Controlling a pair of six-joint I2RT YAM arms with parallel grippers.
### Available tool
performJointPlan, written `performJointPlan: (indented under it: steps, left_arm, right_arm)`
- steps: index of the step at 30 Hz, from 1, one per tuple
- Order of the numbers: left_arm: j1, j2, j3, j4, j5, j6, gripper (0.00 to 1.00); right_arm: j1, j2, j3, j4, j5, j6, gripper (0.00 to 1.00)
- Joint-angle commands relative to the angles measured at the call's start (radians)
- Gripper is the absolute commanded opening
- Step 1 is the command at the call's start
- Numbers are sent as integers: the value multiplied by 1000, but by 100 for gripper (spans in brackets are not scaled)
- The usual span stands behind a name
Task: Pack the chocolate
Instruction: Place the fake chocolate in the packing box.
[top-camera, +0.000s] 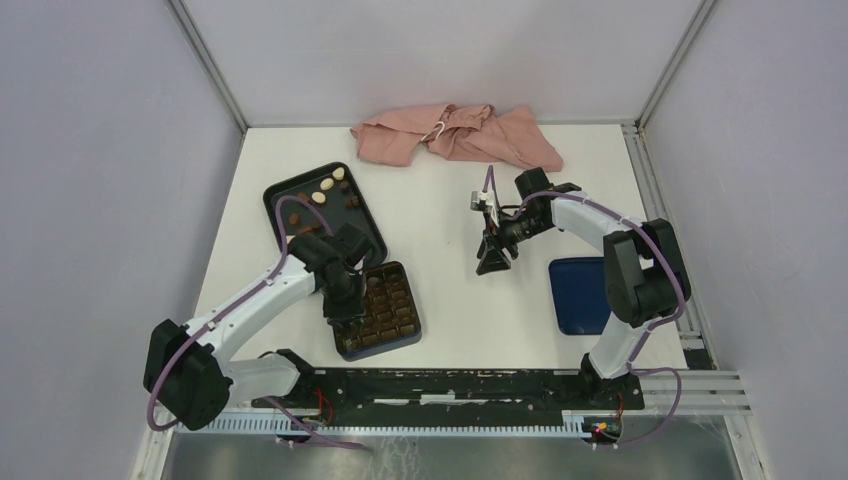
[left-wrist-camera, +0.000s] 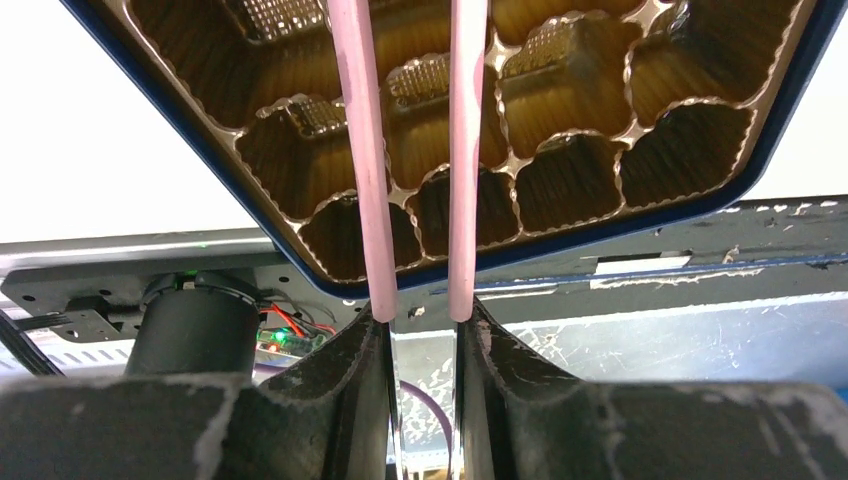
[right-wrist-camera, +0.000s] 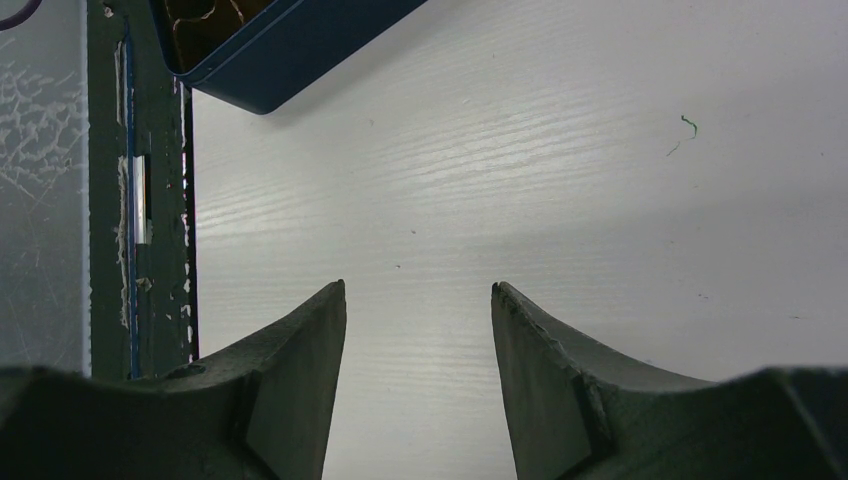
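Small chocolate (top-camera: 331, 186), orientation too small.

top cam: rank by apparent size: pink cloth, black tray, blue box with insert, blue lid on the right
1. Pink cloth, largest.
2. Black tray and blue box with insert: alike, and the left arm covers part of both, so unranked.
3. Blue lid: looks smallest, partly behind the right arm.

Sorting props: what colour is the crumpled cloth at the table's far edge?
Dusty pink cloth, clearest from the top external view.

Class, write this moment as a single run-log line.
left gripper: over box insert, holding pink-tipped tongs | right gripper: open, empty, above table | chocolates: several on black tray
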Motion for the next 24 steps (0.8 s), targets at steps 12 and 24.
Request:
performJointPlan:
  steps: [12,24]
  left_arm:
    - [32,35,49,43,-62,85,20]
    - [33,31,58,29,-63,88,37]
  right_arm:
    - [-3,-12,36,-9,-30,-27,61]
    - [-2,-5,37,-9,-28,-28,62]
